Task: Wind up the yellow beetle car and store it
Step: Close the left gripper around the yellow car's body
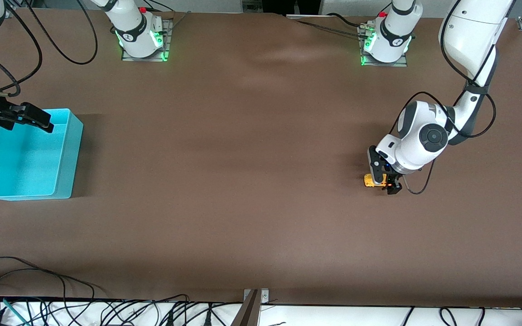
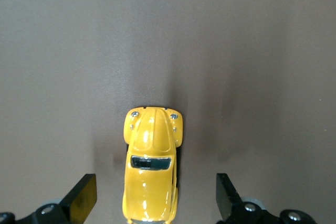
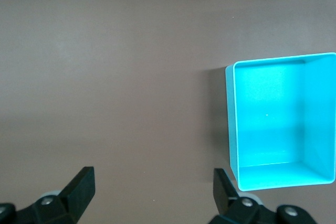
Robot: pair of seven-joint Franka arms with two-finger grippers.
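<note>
The left gripper [image 2: 152, 203] hangs spread wide, the tiny glossy yellow beetle car [image 2: 151, 163] centred between its fingers on the brown table. Descend squarely and pinch the flanks evenly. The right gripper [image 3: 152, 195], also spread, waits over the turquoise plastic bin [image 3: 281, 121].

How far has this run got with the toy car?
Nothing looks finished. The yellow beetle car sits on the table at the left arm's end. In hand: the left gripper is low over it, fingers open on either side, not touching. Left: grasp, wind up and store it. The turquoise bin is empty; the right gripper waits over it, open.
</note>
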